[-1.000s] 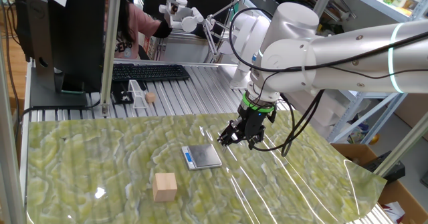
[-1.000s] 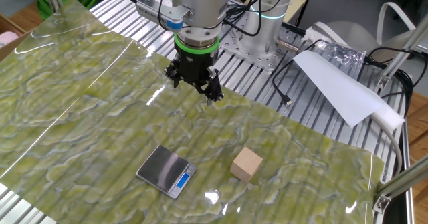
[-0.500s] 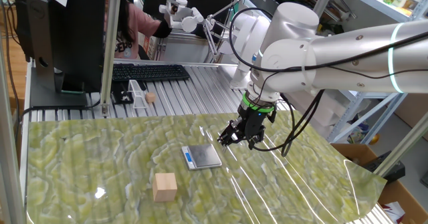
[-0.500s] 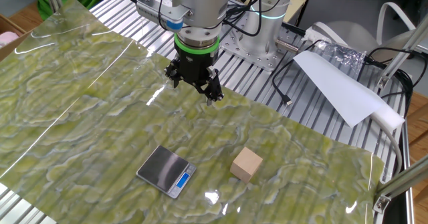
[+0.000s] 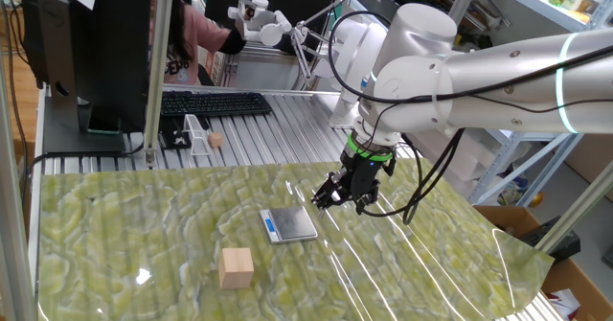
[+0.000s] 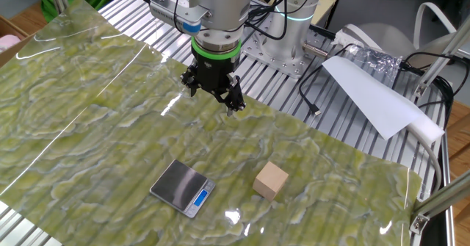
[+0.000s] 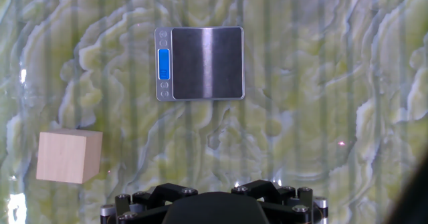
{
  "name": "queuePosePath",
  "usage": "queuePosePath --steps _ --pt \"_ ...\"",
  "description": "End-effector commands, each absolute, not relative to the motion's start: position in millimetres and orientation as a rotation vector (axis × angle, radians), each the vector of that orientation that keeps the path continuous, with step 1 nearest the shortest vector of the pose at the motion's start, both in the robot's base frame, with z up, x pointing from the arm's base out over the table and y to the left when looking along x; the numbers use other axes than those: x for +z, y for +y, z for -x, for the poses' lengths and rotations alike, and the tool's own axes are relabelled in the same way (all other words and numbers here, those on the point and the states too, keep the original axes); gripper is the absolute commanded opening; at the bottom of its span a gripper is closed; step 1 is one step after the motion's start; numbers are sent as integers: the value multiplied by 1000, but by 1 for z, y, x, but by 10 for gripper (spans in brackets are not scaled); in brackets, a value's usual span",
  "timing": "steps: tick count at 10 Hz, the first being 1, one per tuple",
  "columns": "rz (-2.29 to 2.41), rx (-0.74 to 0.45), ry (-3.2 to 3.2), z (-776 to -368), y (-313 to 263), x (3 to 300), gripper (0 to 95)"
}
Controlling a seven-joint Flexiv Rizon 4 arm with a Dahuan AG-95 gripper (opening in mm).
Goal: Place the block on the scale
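Green marbled sheeting covers the table (image 5: pixel 115 225), and the block (image 5: pixel 236 267) sits on it by itself, near the scale (image 5: pixel 289 224) but not touching it. From the other fixed view the block (image 6: pixel 271 180) lies just beside the scale's (image 6: pixel 183 188) display end, with bare sheet between them. The hand view shows the scale (image 7: pixel 200 63) whole, its blue display strip along one short edge, while the block (image 7: pixel 68 156) lies toward the lower left corner.

Above the sheet hangs the gripper (image 5: pixel 344 198), close to the scale's far side and well apart from the block. It holds nothing. In the other fixed view the gripper (image 6: pixel 213 98) hangs high over the sheet's far edge. Its dark fingers are spread wide apart. The hand view shows the hand's base and spread fingers along the bottom edge; the fingertips are out of sight.

Behind the table, a keyboard (image 5: pixel 215 103) lies partly hidden by a post, and a person (image 5: pixel 196 43) is mostly blocked by a monitor (image 5: pixel 91 43).
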State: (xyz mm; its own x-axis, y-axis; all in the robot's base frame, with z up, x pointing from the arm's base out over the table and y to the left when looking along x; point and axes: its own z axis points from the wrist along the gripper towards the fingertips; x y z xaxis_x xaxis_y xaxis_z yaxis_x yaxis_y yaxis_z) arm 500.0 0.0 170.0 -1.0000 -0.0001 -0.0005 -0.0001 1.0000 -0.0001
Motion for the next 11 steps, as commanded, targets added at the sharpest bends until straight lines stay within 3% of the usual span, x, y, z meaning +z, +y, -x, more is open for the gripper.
queuePosePath --steps 1,11 --pt "-219 4 3134 -500 0 170 0" --pt "-211 10 3135 -492 1 167 0"
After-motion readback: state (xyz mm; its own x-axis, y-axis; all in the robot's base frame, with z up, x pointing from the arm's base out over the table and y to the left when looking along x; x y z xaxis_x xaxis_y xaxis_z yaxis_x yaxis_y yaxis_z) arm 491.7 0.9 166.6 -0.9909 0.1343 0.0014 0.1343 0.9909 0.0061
